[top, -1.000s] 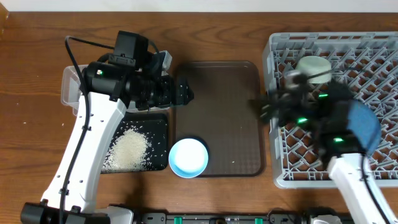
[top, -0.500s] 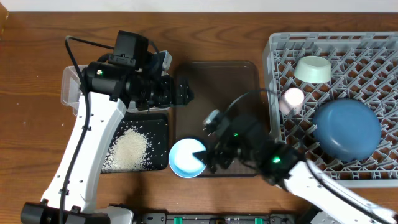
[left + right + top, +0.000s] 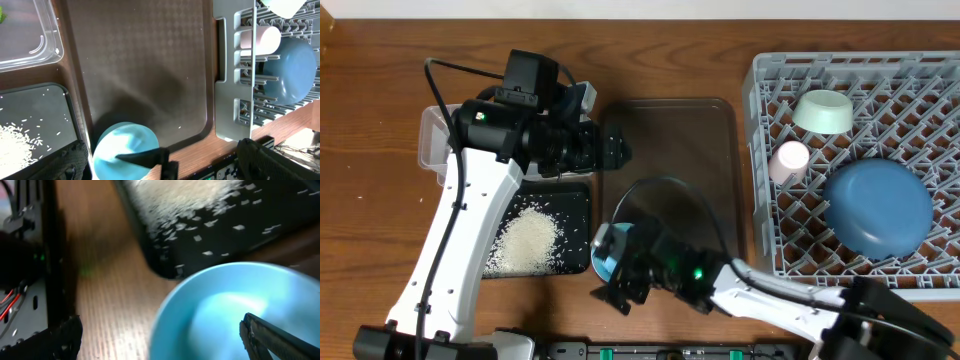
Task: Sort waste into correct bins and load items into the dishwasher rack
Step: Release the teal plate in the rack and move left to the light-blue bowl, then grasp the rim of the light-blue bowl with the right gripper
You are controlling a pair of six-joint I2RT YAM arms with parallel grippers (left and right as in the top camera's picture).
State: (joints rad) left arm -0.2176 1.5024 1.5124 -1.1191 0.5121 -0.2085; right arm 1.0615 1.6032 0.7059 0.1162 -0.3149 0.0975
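Left of the brown serving tray (image 3: 670, 150), at its far corner, sits the clear plastic tub (image 3: 30, 40), half hidden under the left arm in the overhead view. A sliver of green at the tub's edge in the left wrist view may be the snack wrapper. Nearer the front, just beside the serving tray's left side, the shallow black tray (image 3: 575, 220) holds a heap of white rice grains (image 3: 528, 240).

The left gripper (image 3: 617, 148) hangs over the serving tray's far-left corner, jaws spread wide and holding nothing.

The small pale-blue bowl (image 3: 125, 147) rests at the serving tray's near-left corner. The right gripper (image 3: 612, 270) is over it, also wide apart. One finger (image 3: 280, 337) reaches inside the bowl and the other (image 3: 62, 337) hangs outside it above the wooden table (image 3: 370, 220). The blurred right wrist view does not show whether either one touches the bowl.

Right of the serving tray stands the light-grey dishwasher rack (image 3: 760, 230). It carries the mint-green bowl (image 3: 823, 111) at its far side, the pink cup (image 3: 788, 160) near the wall facing the serving tray, and the dark-blue bowl (image 3: 877, 207) further right.
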